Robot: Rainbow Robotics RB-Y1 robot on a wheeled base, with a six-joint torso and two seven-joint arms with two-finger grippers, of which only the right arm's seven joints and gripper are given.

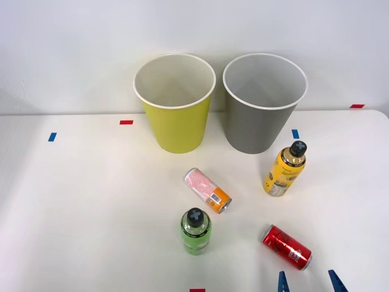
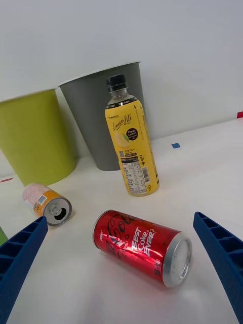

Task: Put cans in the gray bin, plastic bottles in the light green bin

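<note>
The right end effector [image 1: 308, 282] sits at the frame's bottom right, fingers spread, empty, just below the red can [image 1: 286, 246] lying on the table [image 1: 91, 213]. The gray bin [image 1: 264, 101] stands upper right of centre.

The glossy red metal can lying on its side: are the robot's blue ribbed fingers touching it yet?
Apart. In the right wrist view, the open right gripper has white table showing between each blue finger and the red can.
</note>
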